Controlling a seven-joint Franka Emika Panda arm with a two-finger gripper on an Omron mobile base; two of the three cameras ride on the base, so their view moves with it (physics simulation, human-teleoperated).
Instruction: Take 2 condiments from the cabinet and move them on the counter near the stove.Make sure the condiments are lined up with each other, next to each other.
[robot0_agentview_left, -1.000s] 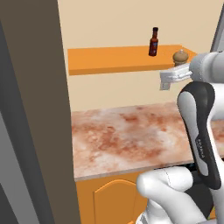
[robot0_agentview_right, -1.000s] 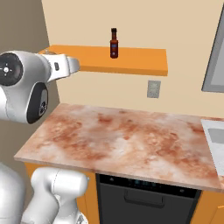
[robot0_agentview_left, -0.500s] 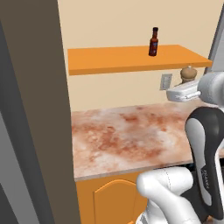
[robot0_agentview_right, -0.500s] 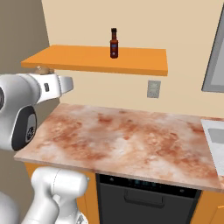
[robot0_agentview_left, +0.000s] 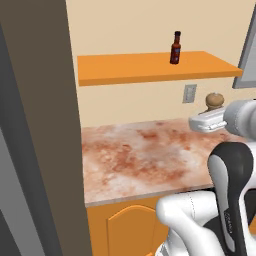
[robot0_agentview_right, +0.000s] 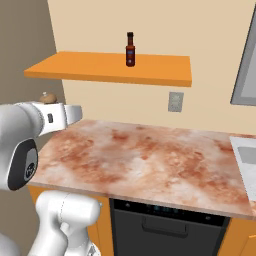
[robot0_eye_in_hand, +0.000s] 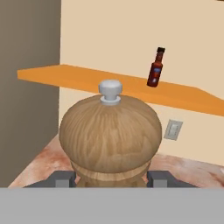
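While pepper mill (robot0_eye_in_hand: 110, 139) sits clamped in hand (robot0_eye_in_hand: 111, 178), off shelf (robot0_agentview_left: 150, 67) and above worktop (robot0_agentview_left: 150, 160), first condiment not yet set down. Sauce bottle (robot0_agentview_left: 175, 48) on shelf, untouched. Left: place mill, fetch bottle, align both.

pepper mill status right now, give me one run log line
pepper mill: off shelf, held in claw above counter | sauce bottle: upright on shelf | placed near stove: none yet

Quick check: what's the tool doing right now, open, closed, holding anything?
Tool: closed on the pepper mill, held off the shelf, above the counter.
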